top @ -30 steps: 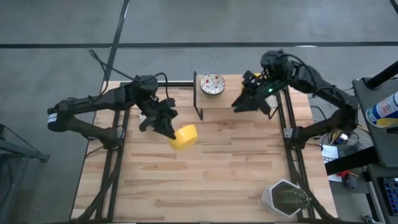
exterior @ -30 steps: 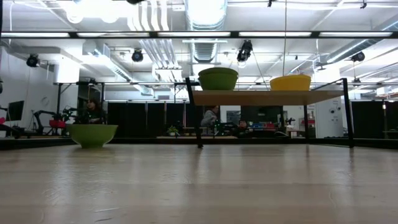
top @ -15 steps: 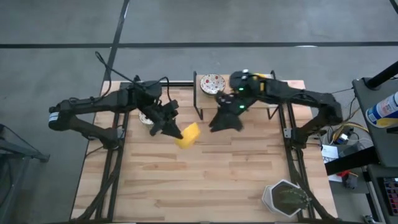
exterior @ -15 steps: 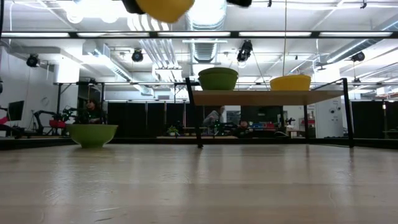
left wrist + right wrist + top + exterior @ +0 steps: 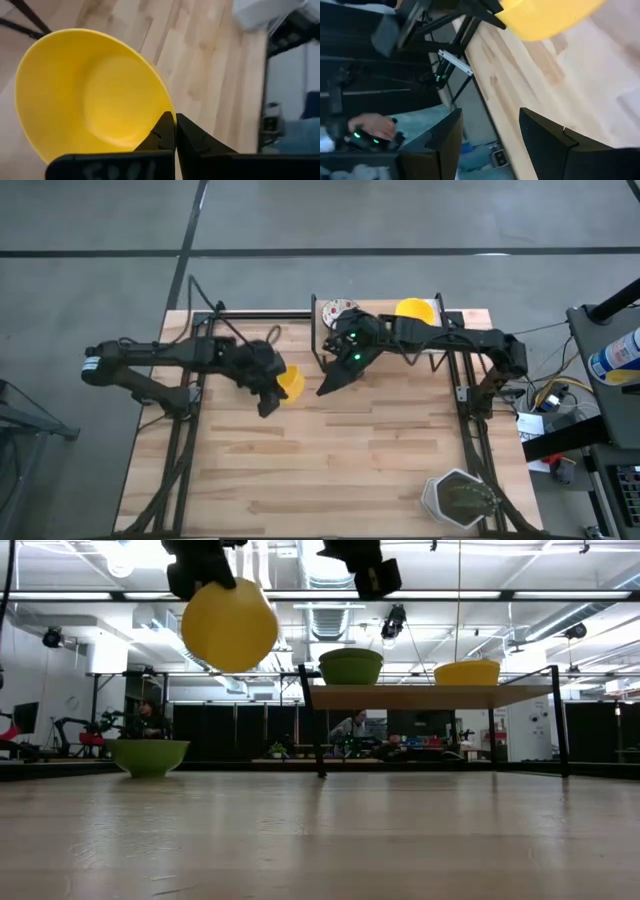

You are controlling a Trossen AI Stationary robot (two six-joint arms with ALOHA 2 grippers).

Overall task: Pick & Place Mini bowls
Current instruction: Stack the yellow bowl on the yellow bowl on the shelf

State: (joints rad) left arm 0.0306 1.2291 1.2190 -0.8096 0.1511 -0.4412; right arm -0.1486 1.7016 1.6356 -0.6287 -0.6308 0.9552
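Observation:
My left gripper (image 5: 272,392) is over the table's middle left, shut on a plain yellow mini bowl (image 5: 291,383) that is tipped on its side in the air (image 5: 229,625). My right gripper (image 5: 325,388) hovers open just right of that bowl, touching nothing; its wrist view shows the bowl (image 5: 545,15) ahead of the spread fingers. On the small shelf (image 5: 380,345) at the far edge, a speckled white bowl (image 5: 340,313) and a second yellow bowl (image 5: 415,310) rest on their bases. Another bowl (image 5: 148,756) stands on the table at far left in the low view. My left gripper pinches the yellow bowl's rim (image 5: 167,116), one finger (image 5: 161,134) inside the hollow and the other outside. The bowl is lifted clear of the table and hangs tilted on edge beside the fingers, showing a round face to the low view.
A grey hexagonal plant pot (image 5: 460,498) stands at the table's near right corner. The shelf's dark legs (image 5: 318,740) rise at the far centre. Bare wooden tabletop (image 5: 340,460) lies across the near half. A person's hand (image 5: 370,125) shows beyond the table.
My left gripper has come down and moved slightly toward the far left, and the yellow bowl has tipped onto its edge and dropped into the low view. My right gripper has swung from the shelf's right end toward the table's left and lower, close to the bowl.

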